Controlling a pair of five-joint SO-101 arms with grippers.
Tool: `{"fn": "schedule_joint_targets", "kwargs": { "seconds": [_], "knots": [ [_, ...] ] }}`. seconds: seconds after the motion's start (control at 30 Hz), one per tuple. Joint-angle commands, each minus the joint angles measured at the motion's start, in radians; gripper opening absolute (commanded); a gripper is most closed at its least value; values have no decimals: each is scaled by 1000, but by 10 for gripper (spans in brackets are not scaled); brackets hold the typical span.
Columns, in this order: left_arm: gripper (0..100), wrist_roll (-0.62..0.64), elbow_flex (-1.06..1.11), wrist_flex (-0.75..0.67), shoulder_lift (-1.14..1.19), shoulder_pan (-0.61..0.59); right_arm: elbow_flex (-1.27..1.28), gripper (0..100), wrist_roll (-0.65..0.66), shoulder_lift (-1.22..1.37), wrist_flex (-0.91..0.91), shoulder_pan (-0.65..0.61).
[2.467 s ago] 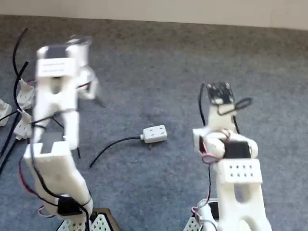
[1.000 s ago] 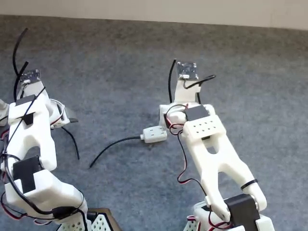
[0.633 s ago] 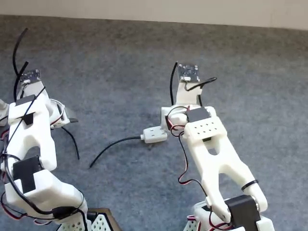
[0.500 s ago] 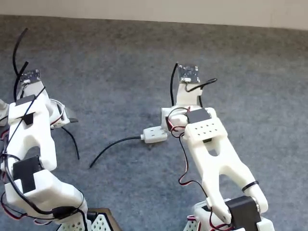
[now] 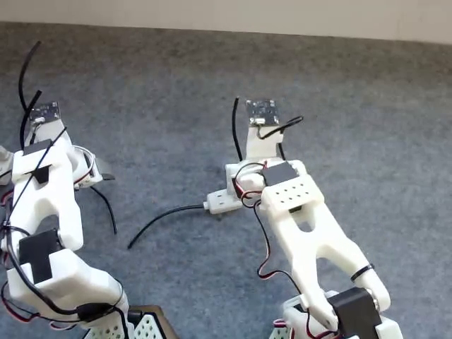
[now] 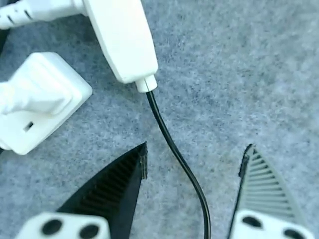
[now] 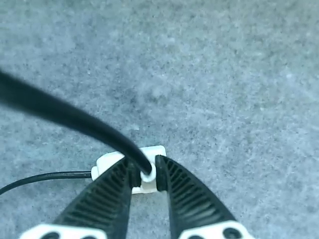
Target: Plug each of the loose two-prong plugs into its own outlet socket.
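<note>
Right arm: fingers (image 7: 145,169) shut on a white plug with a black cord, held over the socket block (image 7: 105,162). In the high view the socket block (image 5: 220,202) lies flat on the grey tabletop (image 5: 353,106), about mid-surface, partly under the right arm's wrist. The socket cord (image 5: 162,215), thin and black, leaves the block on the side facing the left arm and curves toward the arm bases. A thick black cable (image 7: 65,117) crosses close to the right wrist camera, in front of the block.

Left arm: well to the left of the socket block. Fingers (image 6: 195,152) spread wide, holding nothing. The cord of another socket block, also black, lies on the tabletop between them; contact cannot be judged. It comes out of a long white socket block with a plug in it, beyond the fingertips. A square white socket block with an open slot and a plug in it lies just beside that block.
</note>
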Motion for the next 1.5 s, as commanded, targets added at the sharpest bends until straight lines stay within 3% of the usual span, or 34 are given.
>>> {"fn": "schedule_joint_targets", "kwargs": {
  "seconds": [0.0, 0.2, 0.37, 0.7, 1.03, 1.27, 1.47],
  "knots": [
    [306, 8, -5, -12, -7, -1, 10, 5, 9, -1, -5, -25],
    [306, 8, -5, -12, -7, -1, 99, 5, 44, 117, -76, -27],
    [306, 8, -4, -12, -7, -1, 101, 5, 80, 202, -28, -28],
    [306, 8, -5, -12, -7, -1, 102, 5, 166, 203, 79, -30],
    [306, 8, -2, -37, -5, -1, 101, 5, 169, 203, 59, -71],
    [306, 8, 8, -40, -5, 15, -130, 10, 172, 203, 120, 19],
    [306, 6, 13, -40, -5, 15, -357, 214, 233, 203, 259, 35]
  ]
}}
